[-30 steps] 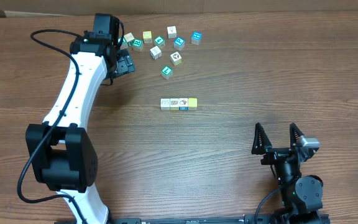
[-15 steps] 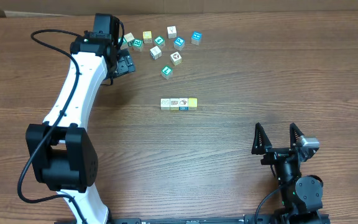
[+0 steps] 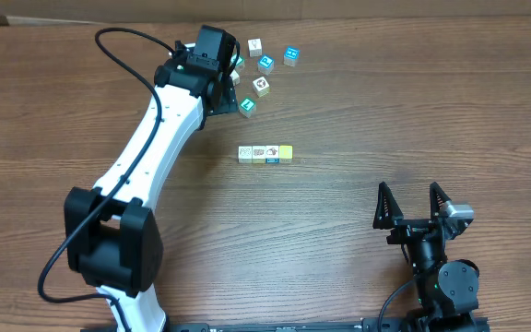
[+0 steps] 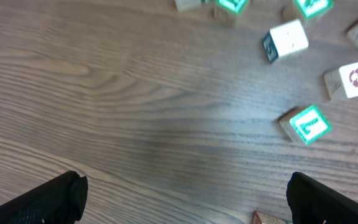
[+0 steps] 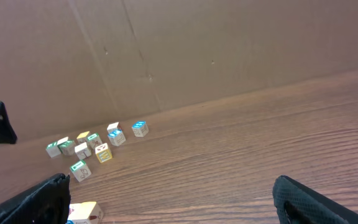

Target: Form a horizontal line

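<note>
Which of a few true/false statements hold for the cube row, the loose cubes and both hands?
1. The row holds four cubes side by side. True.
2. The yellow cube sits at the row's left end in the overhead view. False: it is at the right end.
3. The left hand is open and empty. True.
4. The right hand is shut on a cube. False: it is open and empty, far from every cube.
5. One teal cube lies nearer the row than the other loose cubes do. True.
</note>
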You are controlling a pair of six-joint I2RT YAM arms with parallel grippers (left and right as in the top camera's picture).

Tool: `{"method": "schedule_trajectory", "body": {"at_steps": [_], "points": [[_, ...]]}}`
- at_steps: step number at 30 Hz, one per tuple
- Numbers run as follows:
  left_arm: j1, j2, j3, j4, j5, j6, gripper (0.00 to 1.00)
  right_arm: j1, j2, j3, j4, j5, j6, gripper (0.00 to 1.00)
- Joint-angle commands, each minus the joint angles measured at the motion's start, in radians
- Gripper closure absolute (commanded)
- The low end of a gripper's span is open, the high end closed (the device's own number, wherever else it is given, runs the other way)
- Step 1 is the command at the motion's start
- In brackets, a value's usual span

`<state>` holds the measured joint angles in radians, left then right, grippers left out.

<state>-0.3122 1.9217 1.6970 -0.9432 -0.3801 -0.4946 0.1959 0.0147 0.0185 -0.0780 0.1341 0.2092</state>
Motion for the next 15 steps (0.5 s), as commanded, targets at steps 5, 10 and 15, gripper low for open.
{"method": "schedule_trajectory", "body": {"at_steps": [5, 10, 15], "points": [[0.006, -0.143, 0.012, -0.069, -0.097, 0.008, 0.0, -0.006, -0.012, -0.011, 0.005, -0.007, 0.0, 0.0], [0.029, -0.232, -0.095, -0.057, -0.099, 0.051, 0.0, -0.006, -0.012, -0.011, 0.005, -0.007, 0.0, 0.0], [0.08, -0.347, -0.346, 0.05, -0.092, 0.069, 0.0, -0.006, -0.012, -0.011, 0.005, -0.007, -0.001, 0.0]]}}
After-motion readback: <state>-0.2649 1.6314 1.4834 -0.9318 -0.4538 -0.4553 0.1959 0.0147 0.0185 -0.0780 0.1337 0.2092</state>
